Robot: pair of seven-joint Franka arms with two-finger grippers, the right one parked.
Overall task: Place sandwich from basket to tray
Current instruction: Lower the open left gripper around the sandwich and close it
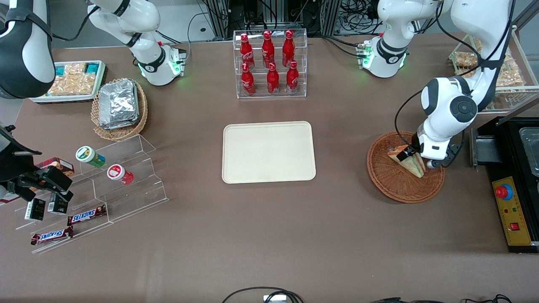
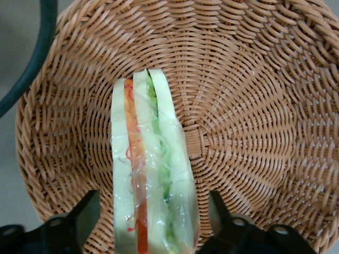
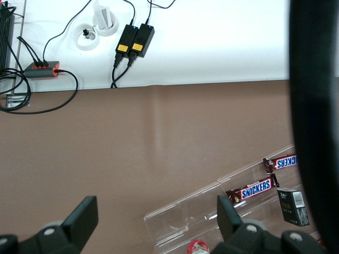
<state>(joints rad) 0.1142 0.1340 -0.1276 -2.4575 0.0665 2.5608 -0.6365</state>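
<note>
Sandwich (image 2: 151, 174) sits in basket (image 2: 254, 106) w/ gripper (image 2: 153, 222) fingers apart either side, not clamped yet — close gently, lift straight, then over to tray (image 1: 268, 152).

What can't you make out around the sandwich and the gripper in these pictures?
- Front view: the gripper sits over the basket, but the arm's wrist hides most of it and part of the sandwich.
- Left wrist view: the picture edge cuts off the sandwich's near end.
- Whether the open fingers touch the wrap is unclear.
</note>
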